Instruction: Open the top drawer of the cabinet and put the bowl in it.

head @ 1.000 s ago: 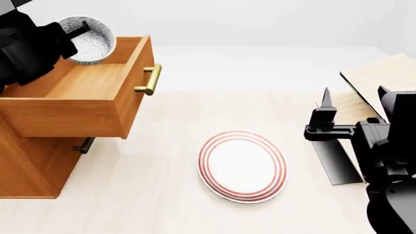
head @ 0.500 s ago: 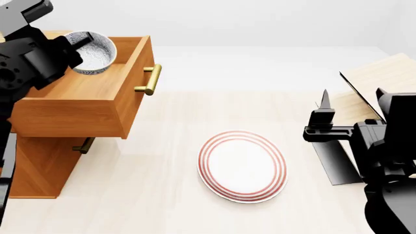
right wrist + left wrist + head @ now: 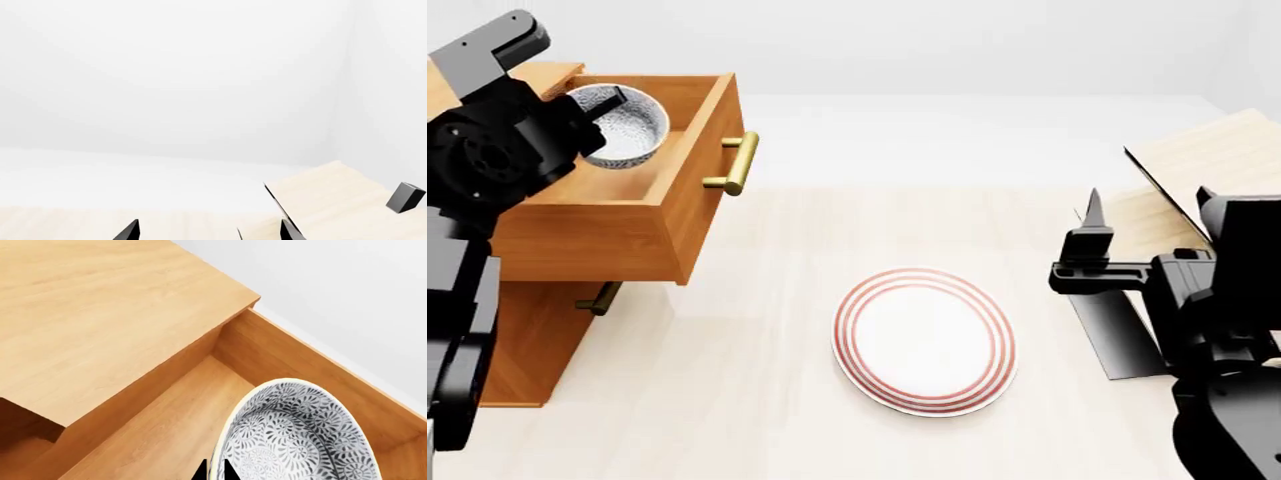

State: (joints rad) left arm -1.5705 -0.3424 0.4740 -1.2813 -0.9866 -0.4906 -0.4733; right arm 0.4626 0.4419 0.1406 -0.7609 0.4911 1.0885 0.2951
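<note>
The cabinet stands at the left with its top drawer pulled out, brass handle facing the table. My left gripper reaches into the drawer and is shut on the rim of the bowl. In the left wrist view the two fingertips of the left gripper pinch the bowl at its rim, over the drawer's floor and close to the far side wall. Whether the bowl touches the floor I cannot tell. My right gripper hangs open at the right, and the right wrist view shows the right gripper with nothing between its fingers.
A white plate with red rings lies mid-table. A pale slanted rack on a black base stands at the right, just behind my right arm. The second drawer's handle shows under the open drawer.
My left arm has brought the bowl down from above the drawer's back edge into the drawer, and the bowl is still steeply tilted. The right arm has not moved.
</note>
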